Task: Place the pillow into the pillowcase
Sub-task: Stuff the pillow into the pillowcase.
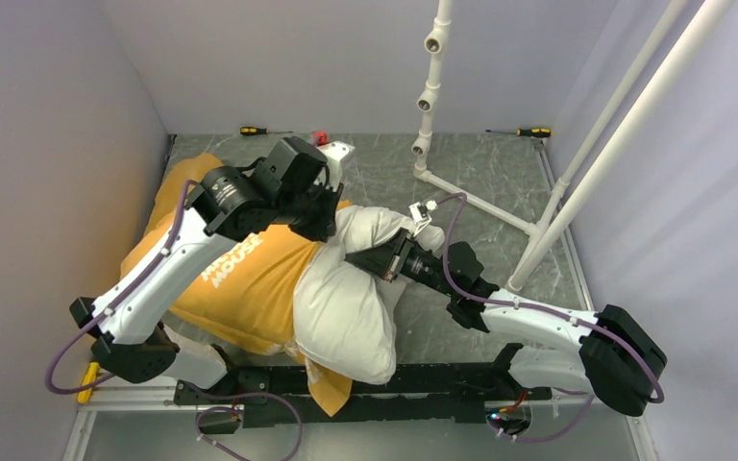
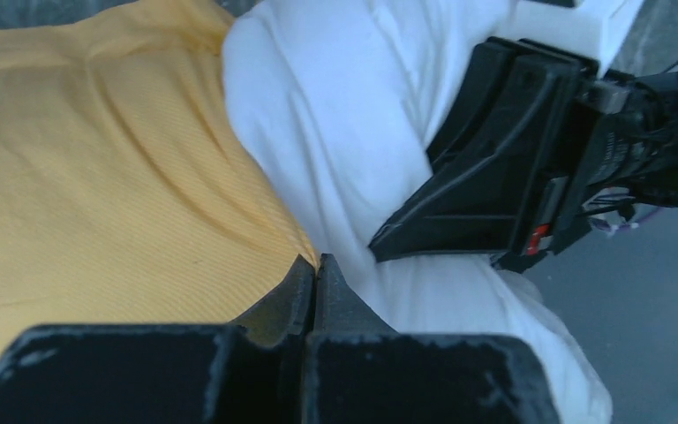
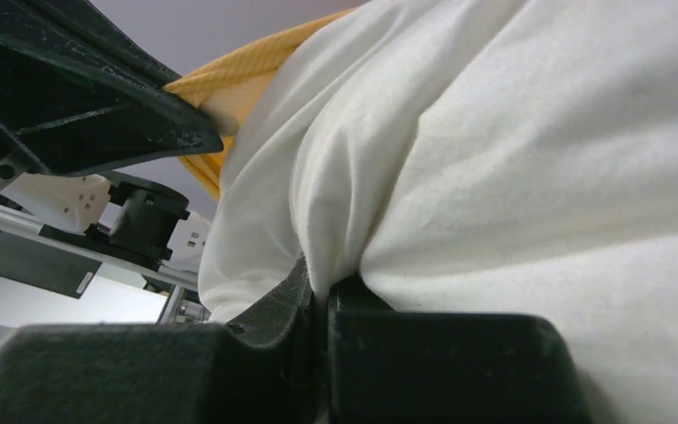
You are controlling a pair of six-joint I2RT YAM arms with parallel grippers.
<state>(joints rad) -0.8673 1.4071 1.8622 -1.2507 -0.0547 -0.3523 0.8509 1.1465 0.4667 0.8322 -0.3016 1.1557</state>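
The pillow (image 1: 346,303) is seen held up over the table (image 1: 500,192) between the two arms, with its white bulk bulging out of the open end of the case (image 1: 240,283). The case is spread to the left of it, near the left wall. It is plump, and white lettering is printed across it. How far the pillow reaches inside cannot be told. A yellow flap of the case is caught under the pillow's near end, just beside the black base rail (image 1: 423,384).

The left hand (image 2: 316,269) is clenched, its fingers pressed together right at the line where yellow cloth meets white. The hem of the case is pinched between their tips. The right hand (image 3: 318,287) is likewise clenched, and a fold of the pillow's cloth is nipped between its fingers. The two hands are set close together at the far side of the pillow, facing each other, with the right one pushed into the white cloth just beside the left.

At the back of the table, a left screwdriver (image 1: 250,130) and a right screwdriver (image 1: 535,132) are laid along the wall, well apart. A white pipe frame (image 1: 430,96) is stood between them, right of centre.
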